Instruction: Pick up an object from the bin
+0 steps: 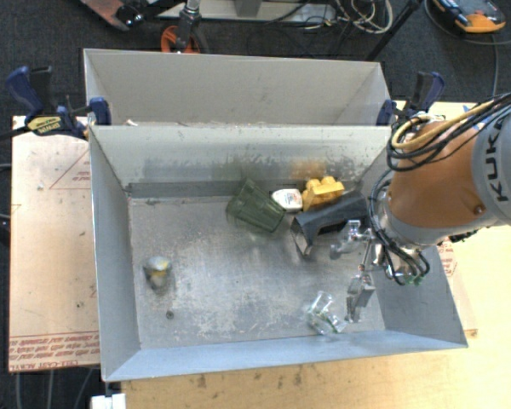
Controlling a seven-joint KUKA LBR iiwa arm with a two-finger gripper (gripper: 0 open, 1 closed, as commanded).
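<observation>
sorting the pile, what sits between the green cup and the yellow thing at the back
In the camera view, a small white rounded thing lies between the green cup and the yellow thing.

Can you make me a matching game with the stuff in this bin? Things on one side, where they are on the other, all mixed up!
Things:
1 green cup
2 yellow toy
3 small round thing
4 shiny clear piece

Places:
A alone on the left of the floor
B at the front, beside the pincer
C just left of the white thing
D just right of the white thing

Pairs: 1-C, 2-D, 3-A, 4-B.
</observation>
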